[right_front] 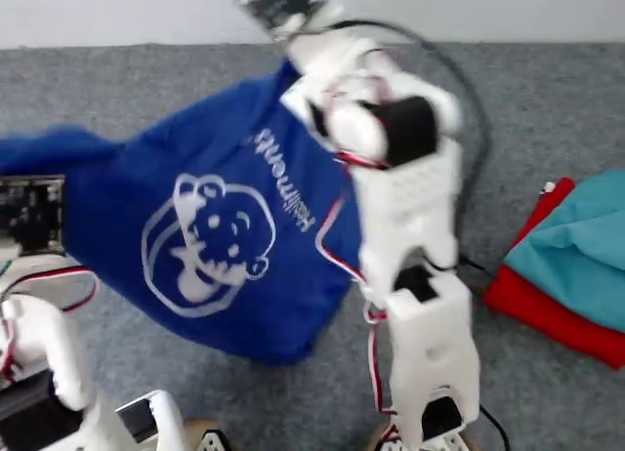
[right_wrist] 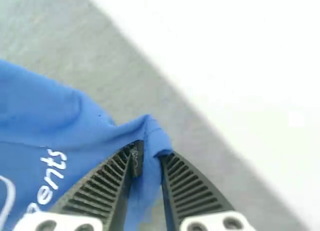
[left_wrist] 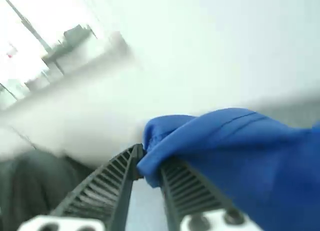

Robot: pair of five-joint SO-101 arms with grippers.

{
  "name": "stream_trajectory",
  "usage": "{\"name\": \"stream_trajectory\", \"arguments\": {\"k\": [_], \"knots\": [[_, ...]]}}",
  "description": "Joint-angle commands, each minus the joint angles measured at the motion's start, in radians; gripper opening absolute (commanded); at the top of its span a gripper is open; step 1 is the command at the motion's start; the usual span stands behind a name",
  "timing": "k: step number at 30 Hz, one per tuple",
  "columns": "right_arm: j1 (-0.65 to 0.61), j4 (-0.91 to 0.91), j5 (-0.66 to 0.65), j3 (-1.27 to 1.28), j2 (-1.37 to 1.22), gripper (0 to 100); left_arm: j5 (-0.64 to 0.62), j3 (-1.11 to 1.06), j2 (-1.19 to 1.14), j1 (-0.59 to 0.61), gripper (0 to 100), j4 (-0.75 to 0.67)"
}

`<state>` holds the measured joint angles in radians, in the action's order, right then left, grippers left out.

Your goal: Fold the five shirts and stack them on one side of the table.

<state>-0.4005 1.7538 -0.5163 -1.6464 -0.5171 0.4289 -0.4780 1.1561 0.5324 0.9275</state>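
We log the blue shirt [right_front: 210,231] stretched between both sets of fingers, the left gripper [left_wrist: 148,166] clamped on one bunched edge and the right gripper [right_wrist: 148,153] on another; we judge this the spreading step, next needing an even lowering flat onto the table [right_front: 547,109].

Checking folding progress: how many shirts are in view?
3. A blue shirt pinched by the left gripper and right gripper; a teal shirt lying on a red shirt at the right of the table. Others may be hidden.
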Motion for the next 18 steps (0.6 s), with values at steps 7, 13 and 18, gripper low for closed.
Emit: {"name": "stream_trajectory", "arguments": {"k": [7,13,18], "knots": [[0.162,0.018,-0.126,-0.034,0.317,0.9,0.11,0.081,-0.002,-0.035,2,-0.334],[0.225,0.019,-0.123,-0.034,0.278,0.9,0.203,0.079,-0.002,-0.101,2,-0.345],[0.22,0.016,-0.121,-0.034,0.206,0.9,0.209,0.068,-0.054,-0.101,2,-0.354]]}}
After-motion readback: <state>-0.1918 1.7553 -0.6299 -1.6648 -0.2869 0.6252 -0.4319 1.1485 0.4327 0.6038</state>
